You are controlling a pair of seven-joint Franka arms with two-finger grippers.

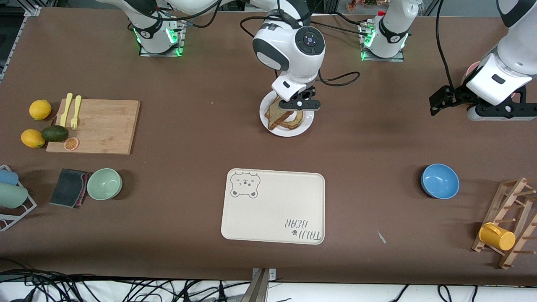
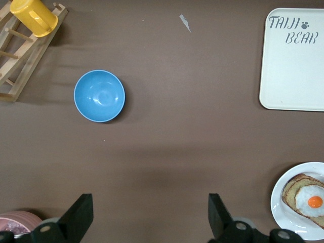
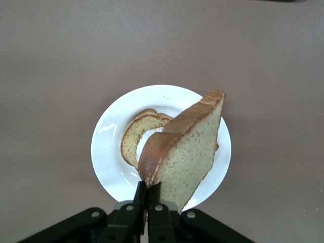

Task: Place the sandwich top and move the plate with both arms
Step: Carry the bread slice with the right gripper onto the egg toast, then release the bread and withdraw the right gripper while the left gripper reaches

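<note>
Right now the right gripper (image 1: 290,110) hangs over the plate (image 1: 268,121), fingers (image 3: 140,195) pinched tight on the sandwich top (image 3: 186,152), which tilts on edge above the egg-topped bread slice (image 3: 132,137) lying on the plate. Plate sits mid-surface, farther from the front camera than the bear-print tray (image 1: 273,206). Toward the left arm's end of the surface, the left gripper (image 2: 151,215) waits over bare brown surface (image 1: 201,134), fingers (image 2: 80,211) spread wide, holding nothing. Blue bowl (image 1: 439,180) rests nearer the front camera than that gripper's spot, beside the wooden rack (image 1: 509,218) with a yellow mug (image 1: 496,236).
</note>
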